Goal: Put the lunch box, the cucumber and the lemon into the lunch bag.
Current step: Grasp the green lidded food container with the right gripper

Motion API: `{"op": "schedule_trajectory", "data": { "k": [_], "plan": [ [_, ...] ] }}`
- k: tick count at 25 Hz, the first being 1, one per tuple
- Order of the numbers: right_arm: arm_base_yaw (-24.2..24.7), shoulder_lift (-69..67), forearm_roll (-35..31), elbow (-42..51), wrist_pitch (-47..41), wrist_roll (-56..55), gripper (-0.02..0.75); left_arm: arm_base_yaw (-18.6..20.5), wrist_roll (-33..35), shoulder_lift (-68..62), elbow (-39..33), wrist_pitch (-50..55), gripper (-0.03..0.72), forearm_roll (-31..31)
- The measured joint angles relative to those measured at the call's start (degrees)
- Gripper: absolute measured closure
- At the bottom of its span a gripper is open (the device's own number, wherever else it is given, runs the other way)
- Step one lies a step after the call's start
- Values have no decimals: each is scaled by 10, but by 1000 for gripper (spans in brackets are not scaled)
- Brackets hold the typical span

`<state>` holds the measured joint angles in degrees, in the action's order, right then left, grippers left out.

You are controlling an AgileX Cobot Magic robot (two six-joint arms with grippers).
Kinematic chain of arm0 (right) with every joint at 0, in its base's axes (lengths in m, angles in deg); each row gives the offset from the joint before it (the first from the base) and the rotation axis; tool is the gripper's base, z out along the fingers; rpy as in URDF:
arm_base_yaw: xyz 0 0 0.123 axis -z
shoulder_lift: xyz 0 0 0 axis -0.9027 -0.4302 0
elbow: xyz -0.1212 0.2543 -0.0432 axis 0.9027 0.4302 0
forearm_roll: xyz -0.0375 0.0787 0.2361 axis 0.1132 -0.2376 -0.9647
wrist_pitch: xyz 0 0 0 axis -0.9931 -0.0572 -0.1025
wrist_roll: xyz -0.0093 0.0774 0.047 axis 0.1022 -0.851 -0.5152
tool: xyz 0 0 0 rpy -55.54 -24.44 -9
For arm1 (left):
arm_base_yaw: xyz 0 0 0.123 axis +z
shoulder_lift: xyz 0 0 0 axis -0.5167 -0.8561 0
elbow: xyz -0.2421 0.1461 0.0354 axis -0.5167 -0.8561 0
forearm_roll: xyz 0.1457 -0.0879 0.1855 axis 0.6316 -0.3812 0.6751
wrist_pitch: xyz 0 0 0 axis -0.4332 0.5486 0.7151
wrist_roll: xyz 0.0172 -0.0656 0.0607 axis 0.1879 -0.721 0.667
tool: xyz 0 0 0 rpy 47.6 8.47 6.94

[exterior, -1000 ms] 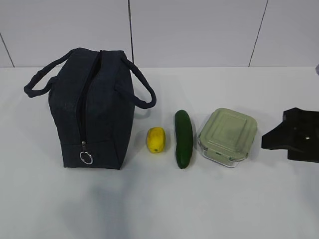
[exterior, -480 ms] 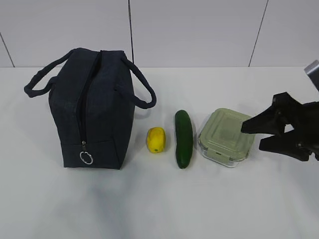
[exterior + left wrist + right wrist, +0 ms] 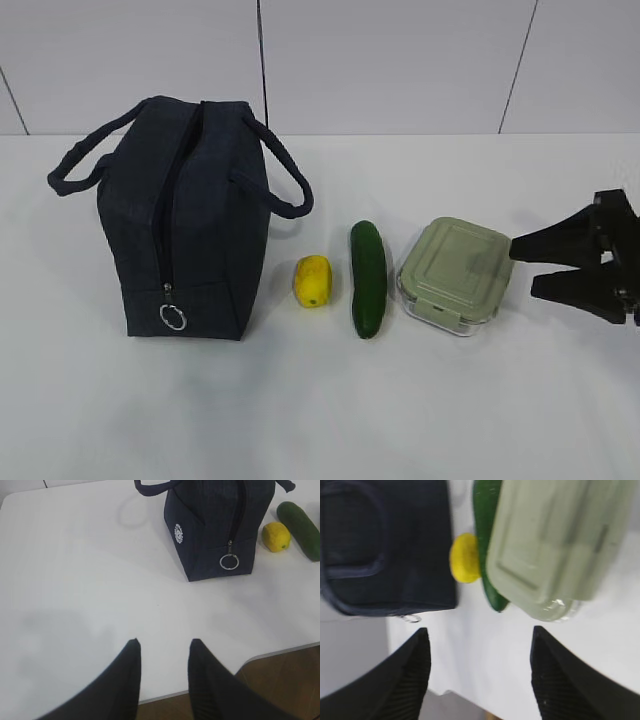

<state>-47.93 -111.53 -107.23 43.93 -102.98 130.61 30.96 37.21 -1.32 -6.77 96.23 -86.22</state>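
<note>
The navy lunch bag [image 3: 180,230] stands upright at the left, and its silver ring pull [image 3: 173,317] hangs low on the near end. To its right, in a row, lie the yellow lemon [image 3: 312,281], the dark green cucumber [image 3: 368,277] and the green-lidded glass lunch box [image 3: 457,272]. My right gripper [image 3: 523,267] is open just right of the lunch box, with nothing between its fingers. In the right wrist view the gripper [image 3: 480,630] faces the lunch box [image 3: 555,545]. My left gripper [image 3: 164,643] is open and empty over the table's near edge, well short of the bag [image 3: 215,525].
The white table [image 3: 320,400] ends at a grey wall behind. In the left wrist view the table edge [image 3: 280,651] and the brown floor show just beyond my left fingers. The bag's two loop handles [image 3: 285,185] stick out to either side.
My right gripper came in from the right edge, reached as far as the lunch box's right side, then drew back a little to the right. Nothing on the table has moved.
</note>
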Motion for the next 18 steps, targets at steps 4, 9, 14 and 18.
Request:
{"op": "schedule_trajectory", "data": {
  "k": [4,9,14,18],
  "plan": [
    [7,-75,-39,-21,-67,51,269,0,0,0,0,0,449,0],
    [8,-124,-49,-29,-70,88,269,0,0,0,0,0,449,0],
    [8,-125,-53,-29,-66,102,269,0,0,0,0,0,449,0],
    [10,-125,-59,-29,-31,102,269,0,0,0,0,0,449,0]
  ]
}}
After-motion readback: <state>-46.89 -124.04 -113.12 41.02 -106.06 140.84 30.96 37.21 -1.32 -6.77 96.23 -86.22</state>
